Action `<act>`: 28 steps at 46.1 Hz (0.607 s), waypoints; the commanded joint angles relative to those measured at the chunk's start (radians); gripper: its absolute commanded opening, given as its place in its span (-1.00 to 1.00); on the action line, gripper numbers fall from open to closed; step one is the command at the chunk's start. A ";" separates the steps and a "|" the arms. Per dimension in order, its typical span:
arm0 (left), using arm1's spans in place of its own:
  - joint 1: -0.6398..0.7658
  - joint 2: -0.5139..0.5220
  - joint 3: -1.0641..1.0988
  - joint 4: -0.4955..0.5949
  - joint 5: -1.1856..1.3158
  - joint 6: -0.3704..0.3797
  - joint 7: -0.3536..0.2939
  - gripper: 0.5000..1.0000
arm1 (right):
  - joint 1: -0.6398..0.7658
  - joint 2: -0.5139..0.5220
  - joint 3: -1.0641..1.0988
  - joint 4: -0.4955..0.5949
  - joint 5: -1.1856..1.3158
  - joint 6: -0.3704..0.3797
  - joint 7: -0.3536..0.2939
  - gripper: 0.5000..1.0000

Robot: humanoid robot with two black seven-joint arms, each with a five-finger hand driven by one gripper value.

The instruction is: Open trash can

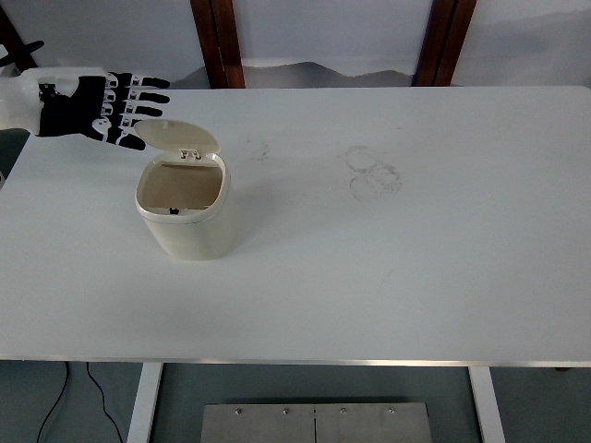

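The left hand (103,109) enters from the left edge at the far-left part of the surface (388,277), fingers stretched out flat and slightly spread, holding nothing; the fingertips point toward 3 o'clock. The trash can (185,208) stands upright on the left half of the surface, at about 5 o'clock from the hand and just beside it. Its lid (178,137) is raised on the rear hinge and leans back toward 12 o'clock, its edge close under the fingertips; whether they touch cannot be told. The mouth of the can is exposed and the brownish inside is visible. Judgement: the opening appears done; nothing seems left but clearing the hand away. Faint ring marks (372,171) lie further right. The right hand does not show.
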 commanded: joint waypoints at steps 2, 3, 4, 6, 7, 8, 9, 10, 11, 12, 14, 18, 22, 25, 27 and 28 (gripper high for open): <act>0.035 -0.008 -0.013 0.062 -0.060 0.000 -0.059 1.00 | 0.000 0.000 -0.001 0.000 0.000 0.000 0.000 0.98; 0.040 -0.011 -0.016 0.074 -0.069 0.000 -0.074 1.00 | 0.000 0.000 0.001 0.000 0.000 0.000 0.000 0.98; 0.045 -0.015 -0.019 0.088 -0.077 0.000 -0.091 1.00 | 0.000 0.000 -0.001 0.000 0.000 0.000 0.000 0.98; 0.054 -0.027 -0.026 0.112 -0.089 0.000 -0.121 1.00 | 0.000 0.000 -0.001 -0.001 0.000 0.000 0.000 0.98; 0.058 -0.034 -0.029 0.123 -0.095 0.000 -0.134 1.00 | 0.000 0.000 -0.001 -0.002 0.000 0.000 0.000 0.98; 0.065 -0.038 -0.033 0.135 -0.100 0.000 -0.144 1.00 | 0.000 0.000 -0.001 0.000 0.000 0.000 0.000 0.98; 0.072 -0.043 -0.036 0.146 -0.104 0.000 -0.154 1.00 | 0.000 0.000 -0.001 0.000 0.000 0.000 0.000 0.98; 0.078 -0.049 -0.042 0.155 -0.107 0.000 -0.163 1.00 | 0.000 0.000 -0.001 -0.001 0.000 0.000 0.000 0.98; 0.088 -0.054 -0.046 0.164 -0.112 0.000 -0.171 1.00 | 0.000 0.000 -0.001 0.000 0.000 0.000 0.000 0.98; 0.098 -0.060 -0.050 0.172 -0.117 0.000 -0.178 1.00 | 0.000 0.000 0.001 -0.001 0.000 0.000 0.000 0.98; 0.123 -0.072 -0.061 0.184 -0.124 0.036 -0.197 1.00 | 0.000 0.000 -0.001 0.000 0.000 0.000 0.000 0.98; 0.173 -0.090 -0.091 0.217 -0.135 0.129 -0.246 1.00 | 0.000 0.000 -0.001 0.000 0.000 0.000 0.000 0.98; 0.232 -0.109 -0.119 0.246 -0.137 0.177 -0.290 1.00 | 0.000 0.000 -0.001 -0.002 0.000 0.000 0.000 0.98; 0.269 -0.126 -0.145 0.276 -0.138 0.180 -0.313 1.00 | 0.000 0.000 -0.001 -0.002 0.000 0.000 0.000 0.98; 0.293 -0.135 -0.165 0.299 -0.144 0.182 -0.326 1.00 | 0.000 0.000 0.001 0.000 0.000 0.000 0.000 0.98; 0.307 -0.139 -0.177 0.310 -0.149 0.182 -0.332 1.00 | 0.000 0.000 0.001 -0.001 0.000 0.000 0.000 0.98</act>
